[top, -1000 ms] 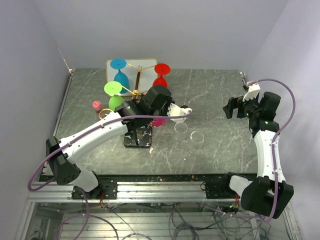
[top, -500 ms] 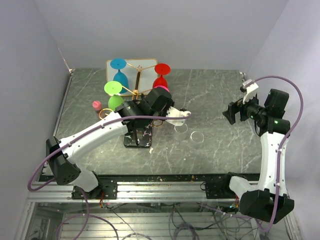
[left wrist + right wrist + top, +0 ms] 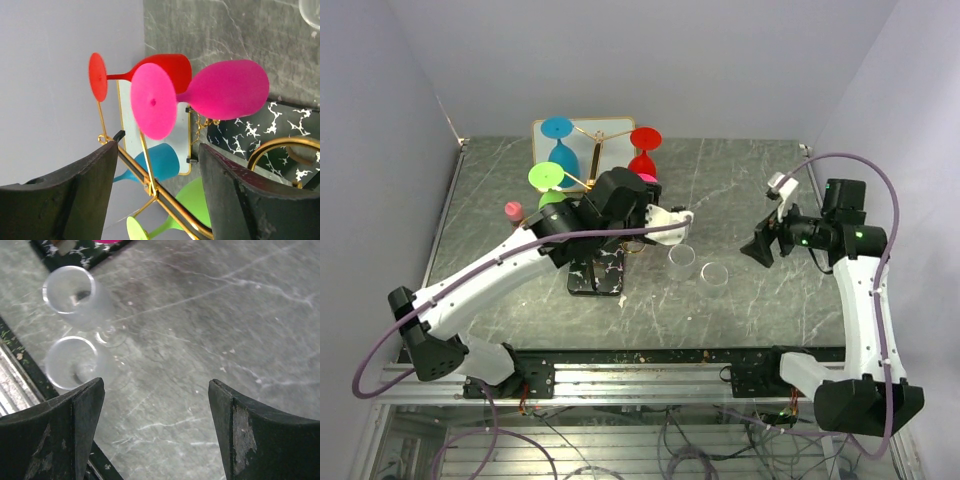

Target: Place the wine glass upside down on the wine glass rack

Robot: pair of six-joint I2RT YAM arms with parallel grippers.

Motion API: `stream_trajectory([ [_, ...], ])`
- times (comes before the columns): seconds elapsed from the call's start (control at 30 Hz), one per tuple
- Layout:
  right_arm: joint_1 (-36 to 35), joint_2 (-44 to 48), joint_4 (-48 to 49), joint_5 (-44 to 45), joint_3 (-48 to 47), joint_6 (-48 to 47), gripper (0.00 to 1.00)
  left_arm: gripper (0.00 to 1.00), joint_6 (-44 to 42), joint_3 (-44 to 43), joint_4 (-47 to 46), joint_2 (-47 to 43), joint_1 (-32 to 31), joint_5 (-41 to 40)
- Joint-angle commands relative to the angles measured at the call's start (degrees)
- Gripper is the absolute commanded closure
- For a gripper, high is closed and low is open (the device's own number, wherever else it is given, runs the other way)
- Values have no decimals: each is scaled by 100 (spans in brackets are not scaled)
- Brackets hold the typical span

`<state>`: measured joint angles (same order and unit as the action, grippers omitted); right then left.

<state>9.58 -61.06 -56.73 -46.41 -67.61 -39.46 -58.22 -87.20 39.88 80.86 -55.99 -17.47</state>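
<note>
The wine glass rack (image 3: 597, 273) has gold arms (image 3: 145, 156) on a black veined base (image 3: 248, 134). Blue, green, red and pink wine glasses hang on it upside down. The pink wine glass (image 3: 226, 90) hangs free by its foot in the left wrist view, just beyond my left gripper (image 3: 159, 146). That gripper is open and holds nothing. From above it (image 3: 672, 222) sits over the rack's right side. Two clear wine glasses (image 3: 75, 292) (image 3: 74, 362) stand upright on the table. My right gripper (image 3: 156, 385) hangs open above the table to their right (image 3: 761, 250).
A white gold-rimmed tray (image 3: 612, 131) lies behind the rack. A small pink bottle (image 3: 513, 210) and a gold ring (image 3: 529, 228) sit left of the rack's base. The walls close in at the back and on both sides.
My left gripper has opened off the pink wine glass, which now hangs on the rack. My right arm has swung left and down toward the clear glasses, jaws slightly narrower.
</note>
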Motion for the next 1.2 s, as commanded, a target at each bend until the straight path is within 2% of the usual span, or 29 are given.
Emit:
stream_trajectory([
  [0.0,-830,7,84,485,-171,336,16,19,596,-308,-132,-325,267,511],
  [0.13,-1366,-163,55,916,-248,505,21,3,916,-202,-260,-597,628,791],
  [0.23,-1640,-310,-48,1212,-304,530,25,0,1104,-116,-394,-839,935,877],
  [0.73,-3205,-737,-244,2695,-199,936,39,1,1276,523,-754,-1854,1970,740],
  [1.03,-3504,-955,-291,3103,-111,859,59,0,1373,458,-598,-1927,2211,900],
  [1.17,-3605,-993,-306,3171,14,826,63,0,1419,504,-640,-1945,2342,967],
])
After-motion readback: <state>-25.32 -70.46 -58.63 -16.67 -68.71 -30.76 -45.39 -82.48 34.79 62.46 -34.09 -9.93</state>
